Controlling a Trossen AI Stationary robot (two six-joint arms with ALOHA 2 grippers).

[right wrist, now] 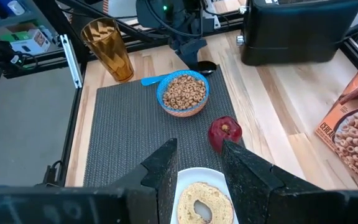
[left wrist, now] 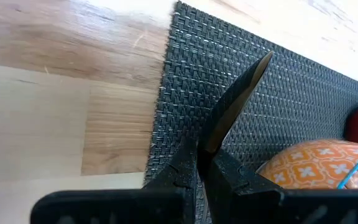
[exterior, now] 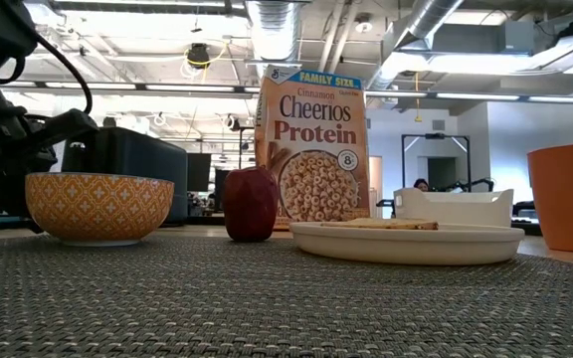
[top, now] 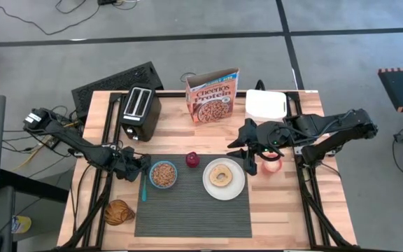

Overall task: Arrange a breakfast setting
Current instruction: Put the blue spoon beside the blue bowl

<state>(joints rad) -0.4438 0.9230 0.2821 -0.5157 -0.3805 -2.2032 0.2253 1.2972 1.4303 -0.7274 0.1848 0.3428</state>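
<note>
Now the dark grey placemat (top: 192, 199) lies flat on the wooden table (top: 285, 203), in the middle of the near side. On its far edge sit three things in a row. The small blue bowl (top: 163, 174), full of little cereal rings, is on the left. The small dark-red fruit (top: 192, 160) stands upright in the middle, right at the mat's far edge. The round white plate (top: 224, 179) is on the right, and the tan bagel (top: 222, 173) lies flat on it. The blue-handled spoon (top: 144, 189) is just beside the mat's left edge, close to the bowl.

The left gripper (top: 140, 163) is low by the bowl, just past the mat's far left corner. Its two fingers (left wrist: 229, 118) are pressed tight together and hold the blue-handled spoon.

The right gripper (top: 247, 155) hangs above the far right side of the plate. Its fingers (right wrist: 244, 171) are a little way apart with nothing between them.

An orange cup (top: 269, 165) stands on the table to the right of the plate. An amber glass (top: 119, 211) stands upright left of the mat. At the back of the table are a black toaster (top: 140, 112), a cereal box (top: 212, 95) and a white container (top: 266, 104).
</note>
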